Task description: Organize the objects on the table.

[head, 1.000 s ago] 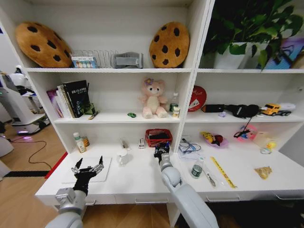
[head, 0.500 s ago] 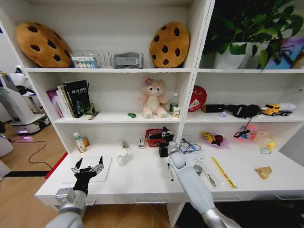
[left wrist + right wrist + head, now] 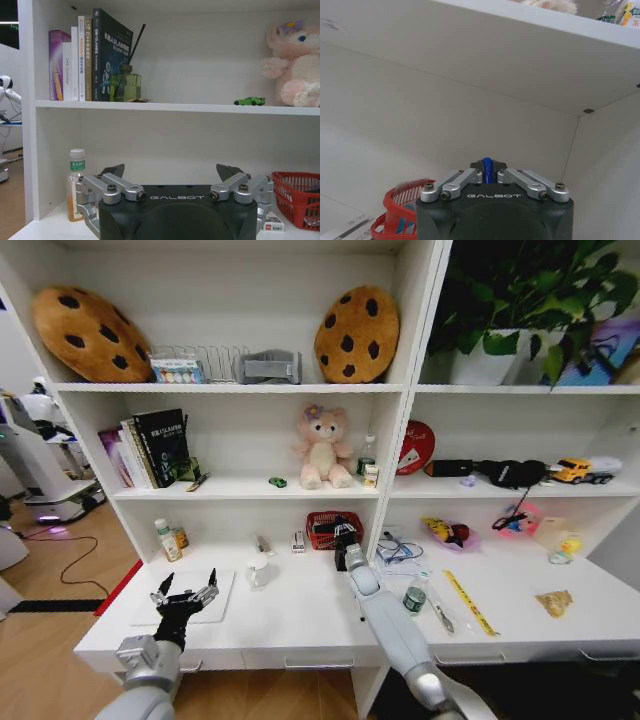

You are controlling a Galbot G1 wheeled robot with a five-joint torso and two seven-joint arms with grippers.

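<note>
right pincer (image 3: 345, 537): clenched on blue pen (image 3: 487, 170), raised at red basket (image 3: 333, 529)
left pincer (image 3: 184, 596): released, idle above white board (image 3: 222, 592)
bench (image 3: 300, 615): can (image 3: 415, 598), ruler (image 3: 468, 602)

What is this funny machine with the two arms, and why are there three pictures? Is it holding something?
It is a robot with two arms, and each arm ends in a gripper that pinches things. The wide picture comes from a camera on its head, looking down at a white table under some shelves. The other two pictures come from little cameras on its wrists.

The left gripper hovers open above a flat white board. The right gripper is raised near a red basket, and in its wrist picture it is pinched shut on a blue pen.

On the table lie a white mug, a small can with a green label and a yellow ruler. A pink teddy bear sits on the shelf above.
</note>
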